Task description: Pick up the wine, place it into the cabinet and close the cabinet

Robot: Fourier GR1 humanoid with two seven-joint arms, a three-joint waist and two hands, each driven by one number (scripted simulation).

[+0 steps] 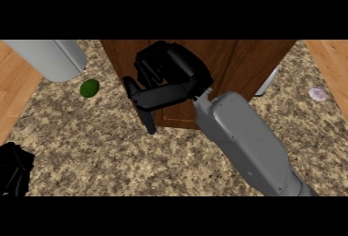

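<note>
No wine bottle shows anywhere in the head view. The brown wooden cabinet (238, 60) stands at the top centre, its panels narrowing down toward me. My right hand (170, 76) lies over the cabinet's left panel with its fingers relaxed and bent to the left, holding nothing that I can see. A dark narrow strip (147, 120) runs down the panel's left edge just below the hand. My left hand (14, 168) rests at the lower left edge, apart from everything.
A large grey cylinder (51, 57) lies at the upper left of the speckled counter (102, 156). A green round fruit (89, 88) sits beside it. A pale purple bulb (317, 94) is at the far right. A grey handle (268, 80) sticks out on the cabinet's right side.
</note>
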